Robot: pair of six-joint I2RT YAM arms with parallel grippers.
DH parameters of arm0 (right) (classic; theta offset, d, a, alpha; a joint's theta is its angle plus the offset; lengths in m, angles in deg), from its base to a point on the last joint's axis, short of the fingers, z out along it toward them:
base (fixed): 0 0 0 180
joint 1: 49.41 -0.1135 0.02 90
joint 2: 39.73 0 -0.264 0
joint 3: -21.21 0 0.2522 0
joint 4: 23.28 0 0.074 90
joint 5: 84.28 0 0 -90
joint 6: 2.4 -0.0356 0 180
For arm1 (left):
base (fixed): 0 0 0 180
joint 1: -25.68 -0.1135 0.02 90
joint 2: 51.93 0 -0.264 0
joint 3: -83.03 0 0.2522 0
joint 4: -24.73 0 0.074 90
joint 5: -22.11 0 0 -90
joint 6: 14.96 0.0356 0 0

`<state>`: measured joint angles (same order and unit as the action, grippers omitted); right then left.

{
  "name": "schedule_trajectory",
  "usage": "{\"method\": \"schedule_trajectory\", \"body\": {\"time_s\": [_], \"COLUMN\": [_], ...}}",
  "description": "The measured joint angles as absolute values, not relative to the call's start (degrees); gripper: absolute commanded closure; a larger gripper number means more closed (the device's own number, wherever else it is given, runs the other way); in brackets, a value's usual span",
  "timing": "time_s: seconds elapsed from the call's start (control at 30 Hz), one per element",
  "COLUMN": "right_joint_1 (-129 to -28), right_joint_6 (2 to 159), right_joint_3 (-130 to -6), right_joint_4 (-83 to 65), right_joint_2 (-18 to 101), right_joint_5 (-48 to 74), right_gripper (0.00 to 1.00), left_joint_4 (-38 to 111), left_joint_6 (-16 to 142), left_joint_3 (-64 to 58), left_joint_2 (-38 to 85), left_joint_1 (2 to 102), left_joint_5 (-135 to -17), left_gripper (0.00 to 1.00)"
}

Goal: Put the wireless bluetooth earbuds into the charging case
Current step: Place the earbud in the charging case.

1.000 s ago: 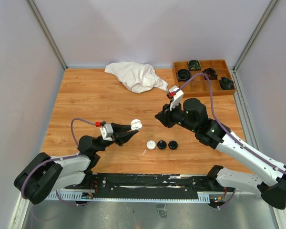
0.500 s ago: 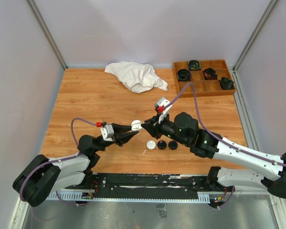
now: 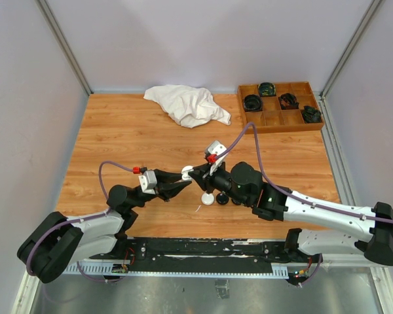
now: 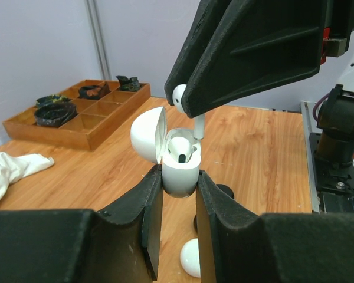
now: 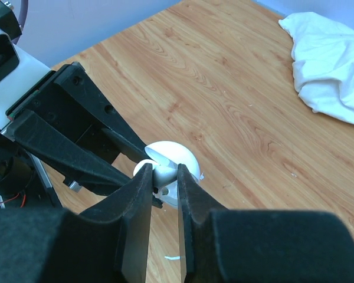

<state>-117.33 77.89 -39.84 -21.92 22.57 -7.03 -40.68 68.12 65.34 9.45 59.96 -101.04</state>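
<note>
The wood-grain laminate surface [image 3: 118, 137] carries a crumpled soft white cloth [image 3: 187, 104] and a compartmented wooden tray [image 3: 275, 118] of coiled black items at its far side. Nearer the arms lie small round pucks, 1 of them a white puck [image 3: 208, 199]. Above these the 2 arms meet. The left end effector [image 4: 178, 184], matte black plastic, pinches the lower body of the charging case [image 4: 183, 162]. This is a glossy, rounded white shell held upright off the surface, its hinged lid swung open to the left. The right end effector [image 5: 164, 174] is pressed onto 1 wireless bluetooth earbud [image 4: 178, 98], smooth white with a bulbous head and slim stem, the stem hanging just above the case's open wells. The step in hand looks like lowering that stem into a well. It should go best with the left arm holding the case level and the right descending straight along the stem's axis. The stem should be centred over the free well and clear of the lid, and released only once the head seats, since slick plastic may twist in the pinch. A dark spot shows in 1 well; that well is occupied.
</note>
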Motion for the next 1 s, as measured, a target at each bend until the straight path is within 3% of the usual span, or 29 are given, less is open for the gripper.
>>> {"method": "schedule_trajectory", "body": {"time_s": [0.6,1.0], "right_joint_1": [-118.06,-118.27], "right_joint_6": [80.09,81.06], "right_joint_3": [-38.81,-38.77], "right_joint_4": [-24.26,-23.03], "right_joint_2": [23.42,23.03], "right_joint_5": [-8.96,-7.62], "right_gripper": [0.80,0.50], "left_joint_4": [-41.12,-41.12], "left_joint_6": [65.78,65.34], "left_joint_3": [65.08,65.06], "left_joint_2": [9.52,9.52], "left_joint_1": [60.05,60.05], "left_joint_5": [-100.99,-100.14], "left_gripper": [1.00,1.00]}}
